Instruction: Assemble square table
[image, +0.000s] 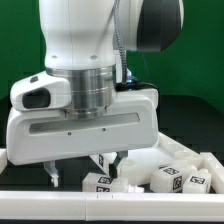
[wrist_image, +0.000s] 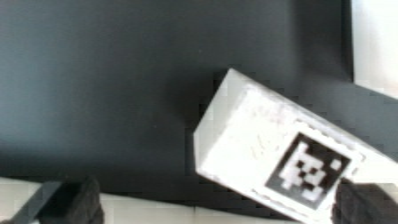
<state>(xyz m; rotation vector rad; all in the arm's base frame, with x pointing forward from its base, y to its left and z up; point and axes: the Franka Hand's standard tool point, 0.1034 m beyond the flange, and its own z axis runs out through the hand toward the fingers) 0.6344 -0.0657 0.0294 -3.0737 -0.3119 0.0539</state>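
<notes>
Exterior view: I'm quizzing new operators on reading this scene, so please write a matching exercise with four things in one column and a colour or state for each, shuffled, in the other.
Column one:
1. gripper
2. legs
3. backdrop
4. surface

Column two:
A. green
B. open
C. black
D. white, with black-and-white tags

Pairs: 1-B, 2-D, 3-A, 4-C
</notes>
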